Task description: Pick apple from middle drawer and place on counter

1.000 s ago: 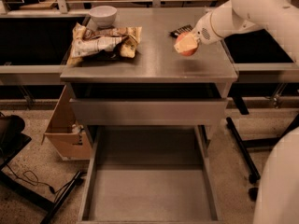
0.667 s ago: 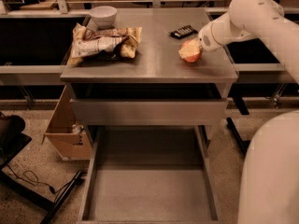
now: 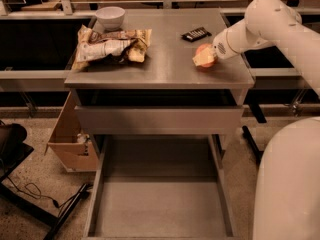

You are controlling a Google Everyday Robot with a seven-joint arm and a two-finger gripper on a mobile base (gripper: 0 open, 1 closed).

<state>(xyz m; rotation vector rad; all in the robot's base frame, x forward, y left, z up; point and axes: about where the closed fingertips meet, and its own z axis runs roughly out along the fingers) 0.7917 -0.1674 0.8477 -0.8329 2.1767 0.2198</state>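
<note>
The arm has lowered, gripper against apple, apparently on counter.

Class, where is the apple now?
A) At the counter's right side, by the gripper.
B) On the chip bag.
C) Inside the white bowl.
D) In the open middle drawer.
A: the apple lies at the right of the counter, the gripper right against it.

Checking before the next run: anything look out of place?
The middle drawer stands pulled out and bare; a crumpled chip bag lies on the counter. The gripper is at the apple near the counter's right edge.
</note>
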